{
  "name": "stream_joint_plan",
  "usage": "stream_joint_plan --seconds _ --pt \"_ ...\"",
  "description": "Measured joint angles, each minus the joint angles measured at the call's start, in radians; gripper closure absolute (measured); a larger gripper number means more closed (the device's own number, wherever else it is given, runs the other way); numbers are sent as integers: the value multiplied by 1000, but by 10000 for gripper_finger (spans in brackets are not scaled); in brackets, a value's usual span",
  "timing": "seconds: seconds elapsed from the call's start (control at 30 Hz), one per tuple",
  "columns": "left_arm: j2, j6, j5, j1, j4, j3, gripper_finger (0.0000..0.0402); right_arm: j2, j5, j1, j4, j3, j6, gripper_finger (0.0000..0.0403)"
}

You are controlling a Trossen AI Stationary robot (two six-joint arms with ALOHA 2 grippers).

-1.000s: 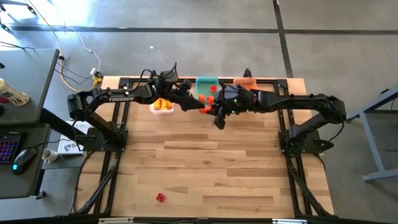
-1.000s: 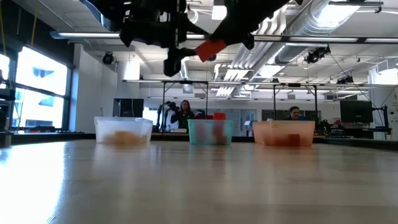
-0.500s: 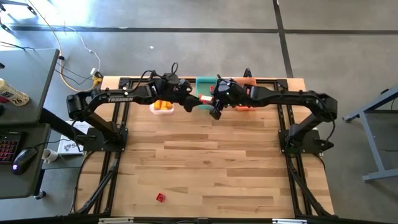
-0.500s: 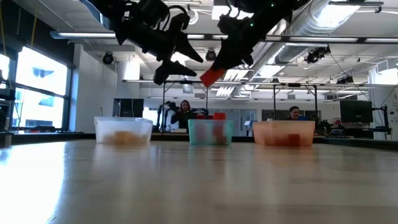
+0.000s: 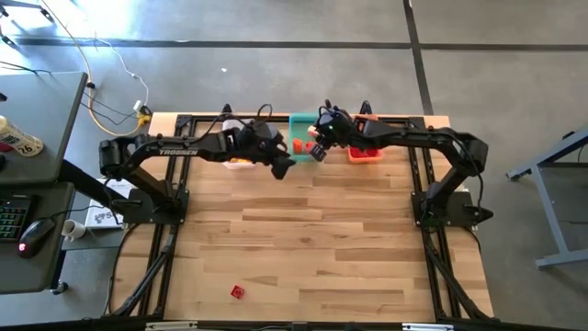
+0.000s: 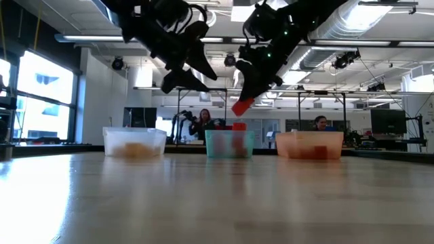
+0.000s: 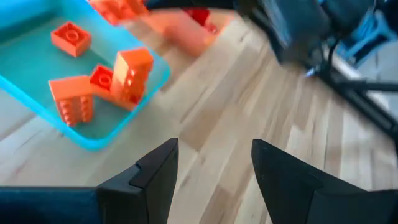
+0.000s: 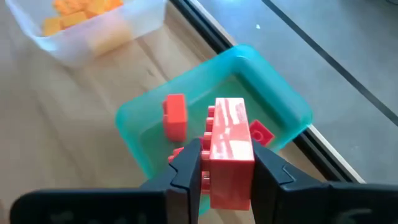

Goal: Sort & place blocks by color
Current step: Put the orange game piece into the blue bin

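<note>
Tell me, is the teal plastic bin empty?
No. The teal plastic bin holds several orange-red studded bricks, seen in both wrist views.

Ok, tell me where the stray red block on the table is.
In the high view the red block lies alone at the table's near edge, left of centre, far from the bins.

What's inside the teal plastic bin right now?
The teal plastic bin holds at least four loose orange-red studded bricks. The right gripper, holding another red brick above it, hides part of the bin's floor.
</note>
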Motion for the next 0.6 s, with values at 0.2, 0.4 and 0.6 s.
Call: stream_joint_plan --seconds 0.2,0.4,0.6 --pt "-2 11 -45 -88 -82 0 211 41 -45 -44 38 0 -8 327" --pt "-40 11 -147 -174 -170 0 211 84 -87 -72 95 1 -3 326" --pt "-109 11 -259 -254 -297 0 211 114 -130 -98 131 1 60 325"
